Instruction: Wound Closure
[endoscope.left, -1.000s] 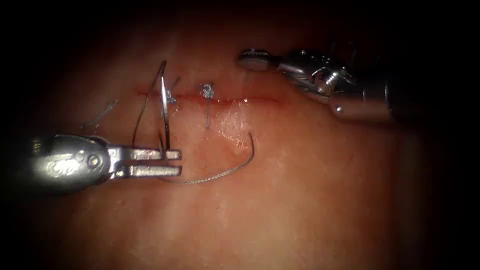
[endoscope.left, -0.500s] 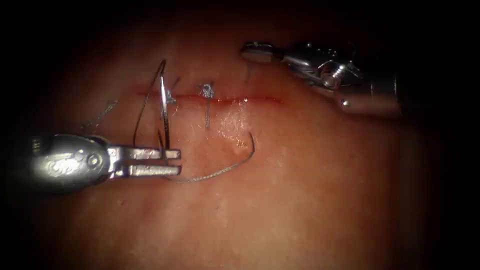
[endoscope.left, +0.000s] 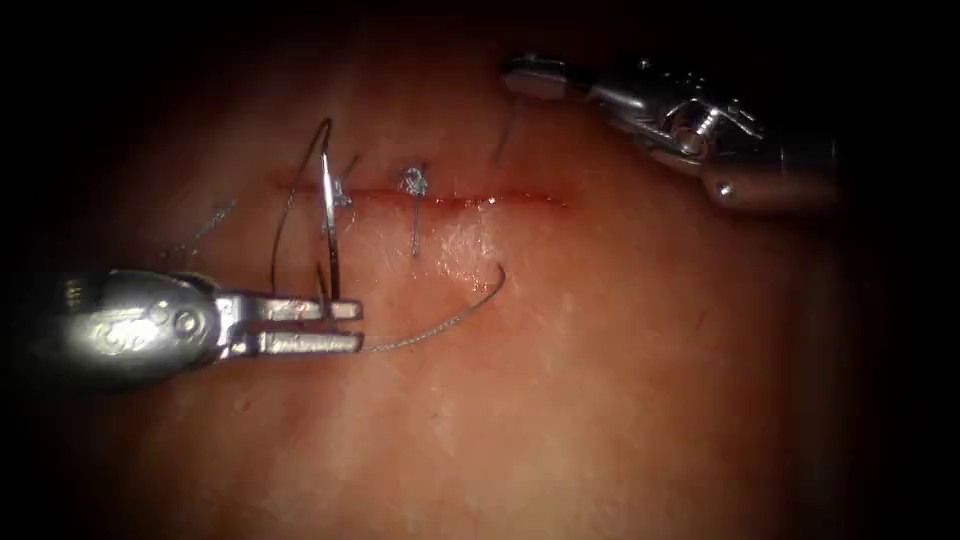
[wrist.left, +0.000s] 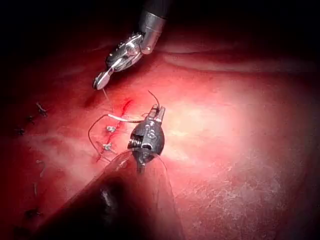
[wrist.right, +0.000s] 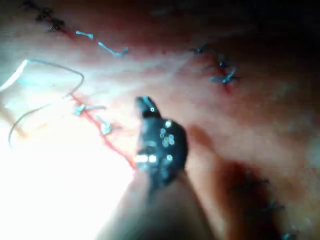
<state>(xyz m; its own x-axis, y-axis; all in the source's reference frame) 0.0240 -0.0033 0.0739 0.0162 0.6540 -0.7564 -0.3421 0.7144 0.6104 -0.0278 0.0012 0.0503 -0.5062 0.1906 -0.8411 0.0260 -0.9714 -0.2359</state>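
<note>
Endoscope view: the tissue (endoscope.left: 600, 400) carries a horizontal cut (endoscope.left: 500, 200), the landmark for all positions here. The left tool (endoscope.left: 355, 325) lies below the cut's left end, its fingers clenched on the needle (endoscope.left: 328, 210) near the lower end of its curve. The needle stands upright and arches over the cut's left end, apparently free of the tissue. The right tool (endoscope.left: 530, 78) hangs above the cut's right half, fingers clamped on a fine strand of thread (endoscope.left: 505, 135) that runs down towards the cut. Against the frames a second ago it has risen away from the cut and the strand has lengthened, so the step in hand is judged to be drawing thread through. Any further pull calls for a steady line away from the cut, with the needle kept clear. A slack loop (endoscope.left: 440, 328) lies below the cut's middle, and two knots (endoscope.left: 414, 182) sit on the cut. The surface is moist and glistening below the cut, with open room on the right.
</note>
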